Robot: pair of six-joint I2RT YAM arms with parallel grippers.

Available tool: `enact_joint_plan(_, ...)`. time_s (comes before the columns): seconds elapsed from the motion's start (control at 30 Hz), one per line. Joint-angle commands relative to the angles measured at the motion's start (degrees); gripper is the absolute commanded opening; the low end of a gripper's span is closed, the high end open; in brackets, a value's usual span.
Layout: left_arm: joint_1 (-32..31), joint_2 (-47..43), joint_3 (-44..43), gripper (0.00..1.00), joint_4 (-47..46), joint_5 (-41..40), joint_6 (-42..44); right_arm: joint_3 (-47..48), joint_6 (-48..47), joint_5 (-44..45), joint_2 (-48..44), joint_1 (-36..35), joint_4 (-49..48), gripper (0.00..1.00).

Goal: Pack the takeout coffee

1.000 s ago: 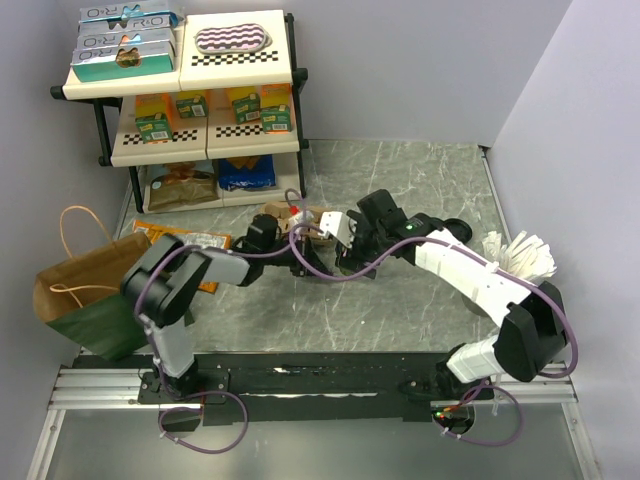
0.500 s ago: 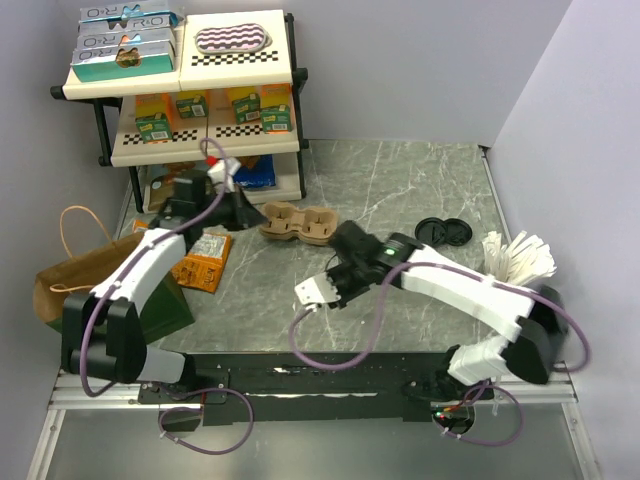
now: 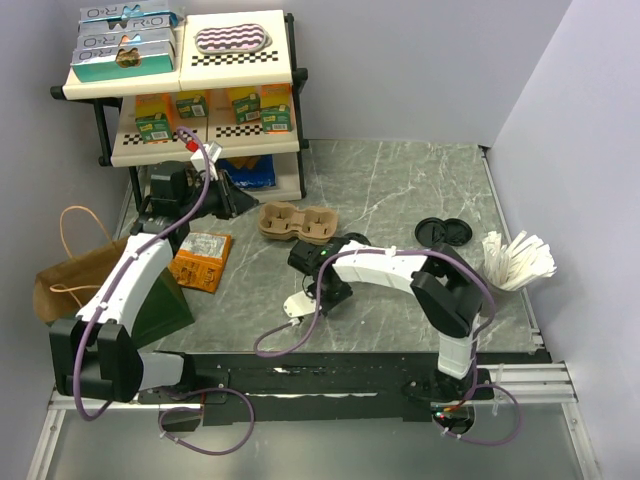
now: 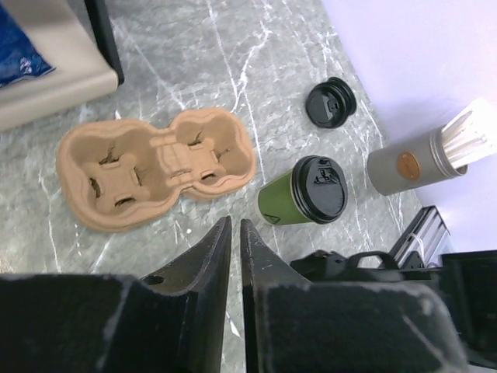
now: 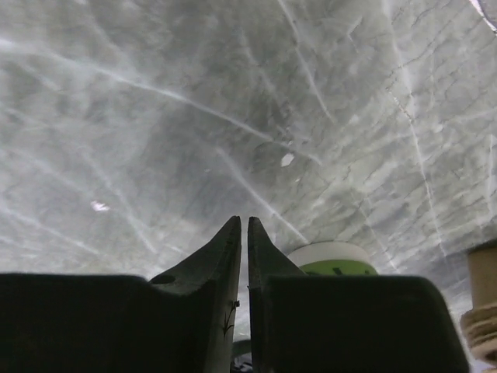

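The takeout coffee (image 4: 307,192) is a green cup with a black lid, on the table just right of the brown pulp carrier (image 4: 155,167). My left gripper (image 4: 235,221) hovers above and short of both, its jaws almost touching with nothing between them. In the top view the left gripper (image 3: 225,195) is near the shelf's lower corner, left of the carrier (image 3: 298,222). My right gripper (image 5: 243,220) points at bare marble, also shut on nothing. Behind its right finger shows a green cup (image 5: 332,260) with a pale rim. The right arm (image 3: 380,265) lies folded over mid-table.
A loose black lid (image 4: 330,102) and a grey tube of white sticks (image 4: 419,159) lie right of the cup. Two black lids (image 3: 445,232) and white stirrers (image 3: 515,258) are at the right. A shelf rack (image 3: 190,100), an orange packet (image 3: 200,260) and a paper bag (image 3: 85,275) stand at the left.
The left arm swung from the carrier back toward the shelf. The right arm drew away from the carrier toward the near edge, folded up, and its jaws closed.
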State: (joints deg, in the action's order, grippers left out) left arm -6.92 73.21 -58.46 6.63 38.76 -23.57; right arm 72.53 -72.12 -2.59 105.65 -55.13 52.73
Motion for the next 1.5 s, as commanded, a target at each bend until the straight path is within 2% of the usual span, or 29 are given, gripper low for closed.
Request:
enact_joint_plan(0.0, 0.24, -0.7, -2.71, 0.17, -1.88, 2.37, 0.02, 0.6, -2.58, 6.18, 0.79, -0.5, -2.89, 0.15)
enact_joint_plan(0.13, 0.24, 0.7, -3.07, 0.18, -3.64, 3.69, -2.7, 0.94, -3.91, 8.21, 2.89, 0.11, -5.7, 0.14)
enact_joint_plan(0.6, 0.15, 2.99, -0.35, 0.2, -8.21, 5.53, -6.75, 3.32, -7.95, 11.38, 6.94, 4.59, -5.88, 0.16)
enact_joint_plan(1.47, 0.06, 3.78, -0.17, 0.24, -8.83, 5.18, -6.22, 5.25, -18.85, 18.14, 12.39, 18.3, -13.08, 0.16)
